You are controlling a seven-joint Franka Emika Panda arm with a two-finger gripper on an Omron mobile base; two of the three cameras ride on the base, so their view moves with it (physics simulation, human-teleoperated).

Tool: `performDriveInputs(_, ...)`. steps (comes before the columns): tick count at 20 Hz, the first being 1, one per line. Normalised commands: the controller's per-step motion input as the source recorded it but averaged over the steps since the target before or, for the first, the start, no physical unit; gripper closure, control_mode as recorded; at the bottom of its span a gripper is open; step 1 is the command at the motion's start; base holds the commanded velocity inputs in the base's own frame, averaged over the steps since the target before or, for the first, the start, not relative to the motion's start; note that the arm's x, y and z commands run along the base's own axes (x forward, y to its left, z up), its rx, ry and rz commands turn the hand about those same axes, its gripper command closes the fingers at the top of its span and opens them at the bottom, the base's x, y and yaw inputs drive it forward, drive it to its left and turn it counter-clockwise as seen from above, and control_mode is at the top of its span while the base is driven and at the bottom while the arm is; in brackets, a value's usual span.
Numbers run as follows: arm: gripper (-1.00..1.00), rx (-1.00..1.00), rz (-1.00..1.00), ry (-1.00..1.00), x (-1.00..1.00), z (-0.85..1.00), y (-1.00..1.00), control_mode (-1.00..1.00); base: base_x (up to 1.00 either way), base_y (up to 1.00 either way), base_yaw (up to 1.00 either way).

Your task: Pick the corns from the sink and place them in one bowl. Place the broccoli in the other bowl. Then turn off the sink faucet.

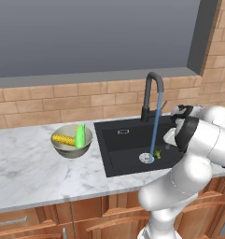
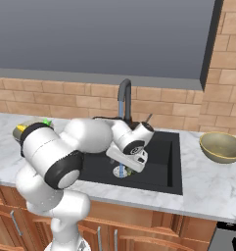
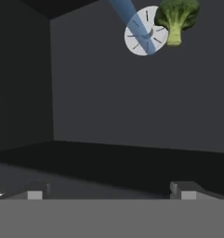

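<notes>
Broccoli [image 3: 176, 18] lying on the floor of the sink [image 1: 128, 144], touching the rim of the round drain [image 3: 143, 35], water stream landing on that drain. Seen from the hand view, floret up, stalk down, long axis roughly vertical there; positioned ahead of the pincer [image 3: 111, 193] and off to the right, well apart. Pincer tips set wide, nothing between them. Both corns [image 1: 71, 137] already resting in the pale bowl [image 1: 72, 150] on the surface, left of the sink. Olive-tan bowl [image 2: 222, 147] standing on the surface right of the sink. Faucet [image 1: 152, 95] at the rear edge, running. Judged next: advance and shift right to straddle the stalk.
</notes>
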Motion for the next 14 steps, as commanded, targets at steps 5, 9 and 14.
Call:
performDriveInputs(5, -1.0, 0.0, 0.0, 0.0, 0.3, -0.26, 0.02, -1.0, 0.0, 0.0, 0.0)
performDriveInputs(9, -1.0, 0.0, 0.0, 0.0, 0.34, -0.26, 0.0, -1.0, 0.0, 0.0, 0.0)
performDriveInputs(14, -1.0, -0.01, 0.0, 0.02, 0.29, -0.28, 0.0, -1.0, 0.0, 0.0, 0.0)
